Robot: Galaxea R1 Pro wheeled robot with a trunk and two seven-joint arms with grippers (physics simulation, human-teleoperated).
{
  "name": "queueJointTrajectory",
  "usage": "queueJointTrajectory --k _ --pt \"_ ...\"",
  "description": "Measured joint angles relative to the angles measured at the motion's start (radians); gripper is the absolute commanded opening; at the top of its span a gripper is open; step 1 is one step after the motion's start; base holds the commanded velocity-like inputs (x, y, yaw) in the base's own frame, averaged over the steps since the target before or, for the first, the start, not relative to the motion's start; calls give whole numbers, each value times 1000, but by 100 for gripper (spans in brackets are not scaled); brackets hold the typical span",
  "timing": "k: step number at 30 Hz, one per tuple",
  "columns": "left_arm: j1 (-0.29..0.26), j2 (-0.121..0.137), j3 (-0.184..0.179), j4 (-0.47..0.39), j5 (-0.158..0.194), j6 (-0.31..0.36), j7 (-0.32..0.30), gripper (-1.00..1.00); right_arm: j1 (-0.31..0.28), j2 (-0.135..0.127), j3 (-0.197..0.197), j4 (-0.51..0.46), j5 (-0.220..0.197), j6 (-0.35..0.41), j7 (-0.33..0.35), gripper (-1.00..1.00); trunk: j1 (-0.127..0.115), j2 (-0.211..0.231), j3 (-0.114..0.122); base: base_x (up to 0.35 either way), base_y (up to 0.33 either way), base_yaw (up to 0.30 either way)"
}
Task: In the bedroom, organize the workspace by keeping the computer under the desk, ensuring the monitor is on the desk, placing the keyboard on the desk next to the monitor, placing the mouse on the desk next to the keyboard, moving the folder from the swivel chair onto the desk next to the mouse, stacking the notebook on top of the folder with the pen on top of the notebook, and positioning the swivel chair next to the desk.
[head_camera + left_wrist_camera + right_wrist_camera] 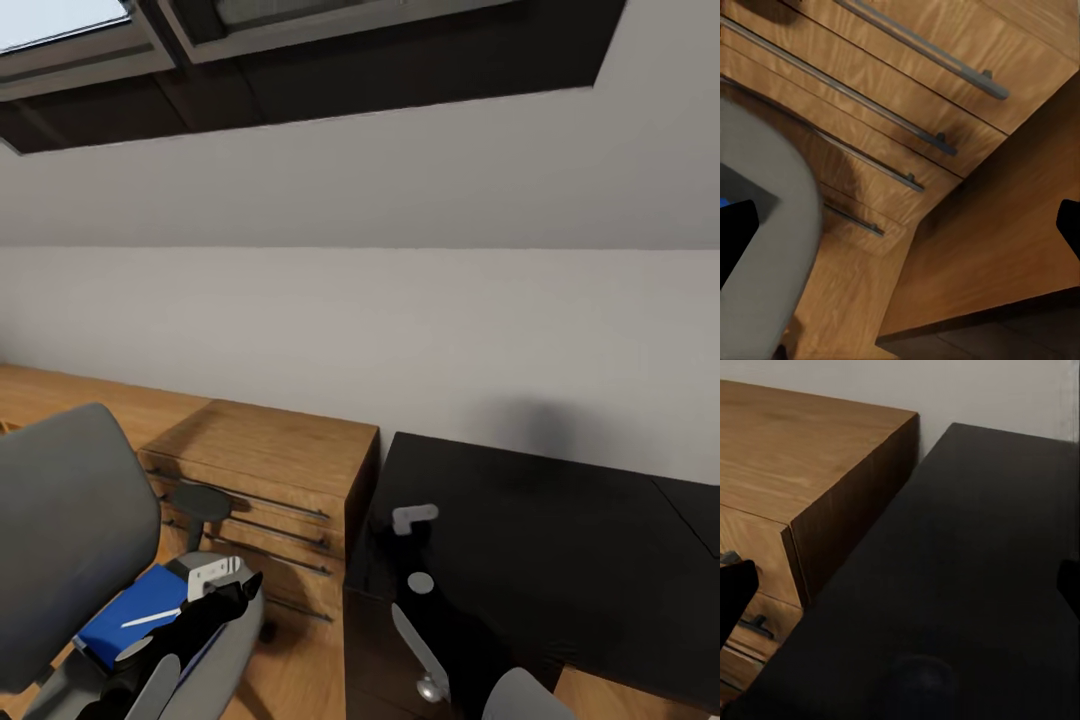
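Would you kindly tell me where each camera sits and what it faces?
Head view: on the head, facing the wall over swivel chair, wooden cabinet, desk; both arms show.
Left wrist view: on the left arm, facing the cabinet's drawers; fingertips at edges.
Right wrist view: on the right arm, over the desk; fingertips at edges.
All share the cabinet.

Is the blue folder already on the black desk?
No, in the head view the folder lies on the seat of the swivel chair, with the pen on it, left of the desk.
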Motion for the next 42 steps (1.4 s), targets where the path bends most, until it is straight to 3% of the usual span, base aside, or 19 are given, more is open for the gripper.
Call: queueJointTrajectory --k 2,5,17,25,30,42 --pt "0 -1 0 3 -1 0 0 100 1 -1 -3 -105 -11 97 -77 100 -7 14 6 -212 0 0" --pt "0 -1 0 3 0 0 0 100 2 -1 -2 -131 -24 131 -89 100 -19 35 16 -293 0 0" --pt "0 -1 -1 4 2 1 -1 100 4 1 2 -164 -48 137 -104 100 -65 119 57 -262 0 -13" --pt "0 -2 -5 9 -1 -1 -1 100 5 0 2 -188 -48 130 -166 100 -65 119 68 -21 0 -144" --pt "0 -5 -11 48 -4 -4 -2 100 6 0 2 -190 -49 129 -169 100 -65 119 75 -1 0 -181" --pt "0 -15 -113 129 -3 -5 3 100 6 -1 2 -204 -48 129 -170 100 -65 119 92 0 0 -194"
